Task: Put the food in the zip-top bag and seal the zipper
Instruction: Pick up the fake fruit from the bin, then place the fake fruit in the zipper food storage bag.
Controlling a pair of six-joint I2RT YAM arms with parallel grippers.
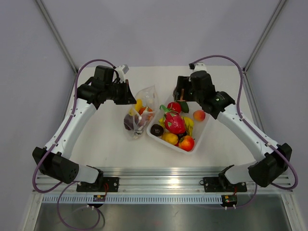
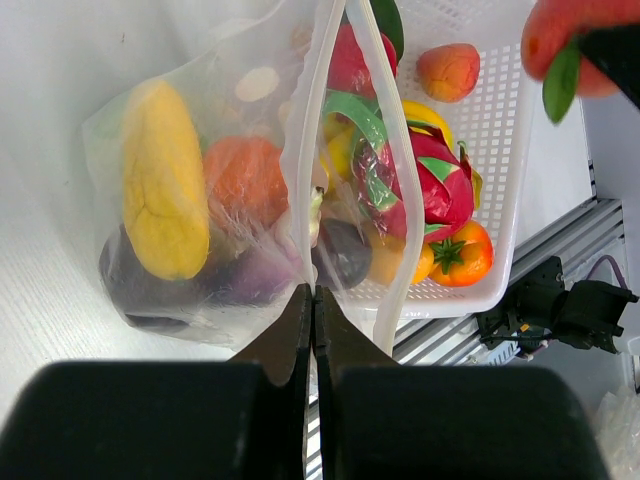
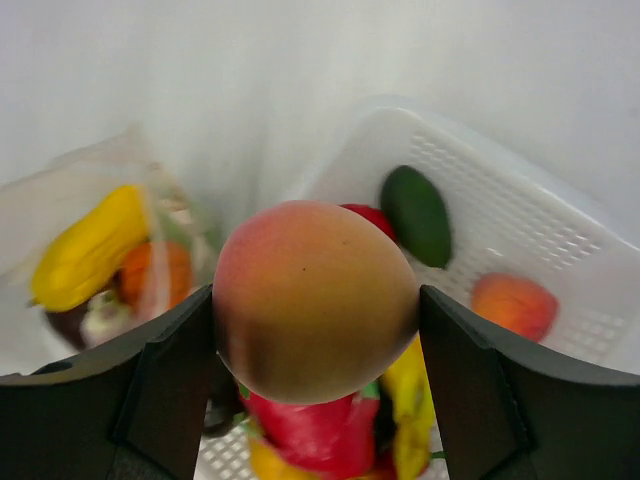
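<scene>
The left pincer (image 2: 312,305) pinches the rim of the zip-top bag (image 2: 230,110) just ahead of it, so the peach (image 3: 315,285) clamped in the right pincer (image 3: 316,305) could catch the narrow mouth and roll off.

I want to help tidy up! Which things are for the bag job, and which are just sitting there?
For the job: zip-top bag, pinched by the left gripper; food inside it; peach in the right gripper; dragon fruit and the rest, not yet bagged.
Just there: white tray holding them; purple cable; metal rail.
</scene>
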